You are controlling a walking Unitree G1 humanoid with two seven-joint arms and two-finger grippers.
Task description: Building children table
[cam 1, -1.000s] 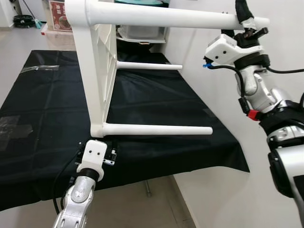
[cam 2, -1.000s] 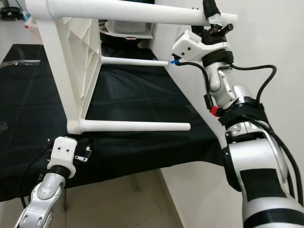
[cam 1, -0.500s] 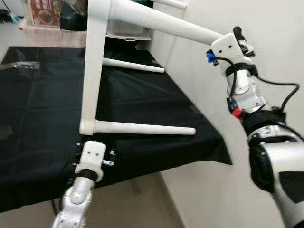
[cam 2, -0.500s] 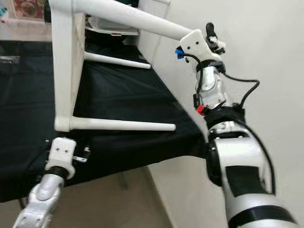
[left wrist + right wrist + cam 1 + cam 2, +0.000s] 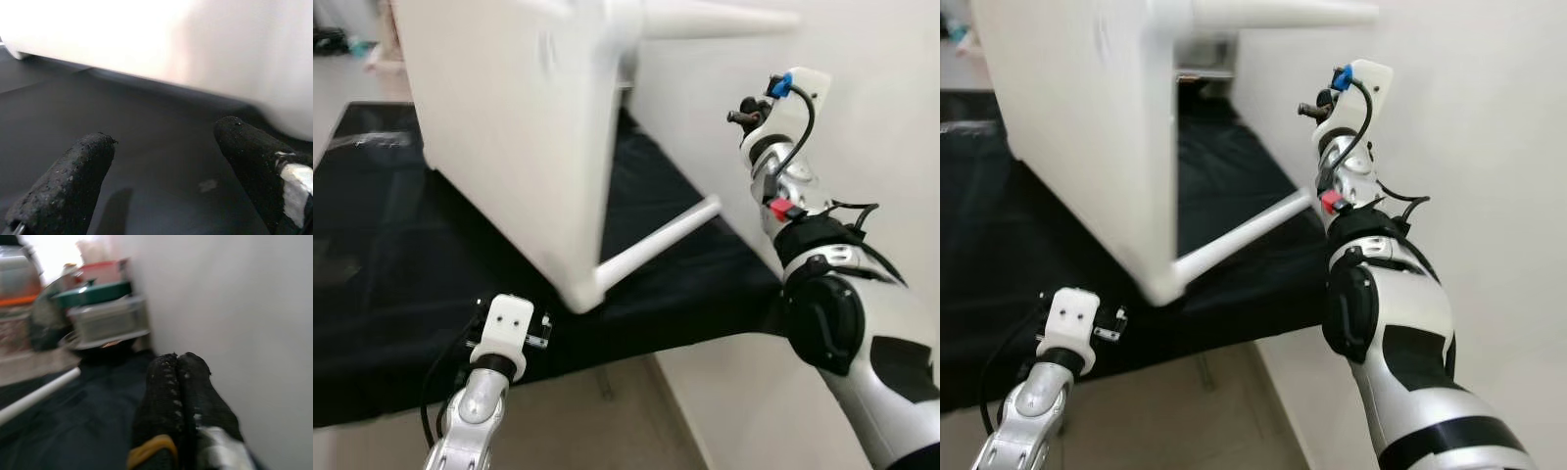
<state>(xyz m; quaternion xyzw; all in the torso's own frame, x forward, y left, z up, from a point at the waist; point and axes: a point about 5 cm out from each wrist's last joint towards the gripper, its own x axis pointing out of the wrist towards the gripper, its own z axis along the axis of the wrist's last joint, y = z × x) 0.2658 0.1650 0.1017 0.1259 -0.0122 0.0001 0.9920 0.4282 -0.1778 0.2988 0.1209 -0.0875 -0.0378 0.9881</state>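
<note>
A: While the white plastic children's table (image 5: 509, 137) is swinging round from where it was 1 s ago, what's diff now?

B: It's swinging round, still on its side. Before, it was lying on its side w/ the legs sticking out toward the right arm; now the flat top is facing the head cam, blurred, so mid-motion prob. One round white leg (image 5: 658, 240) is slanting down toward the black cloth-covered workbench (image 5: 382, 255), another leg (image 5: 715, 18) is jutting out up top.

A: Right gripper (image 5: 178, 367) – holding that upper leg?

B: No longer. It was clamped on the leg end 1 s ago; now the arm is pulled back by the white wall (image 5: 871, 117), fingers pressed together on nothing, per the right wrist cam.

A: Left gripper (image 5: 161, 156)?

B: Sitting low at the bench's near edge, fingers spread apart, nothing between them. Table's white edge is just ahead of it, not touching as far as I can tell.

A: Meaning for the job?

B: Nothing's gripping the table rn, so I'm judging it's turning free on its side. Assy looks nearly done; risk is it's landing too close to the bench edge.
</note>
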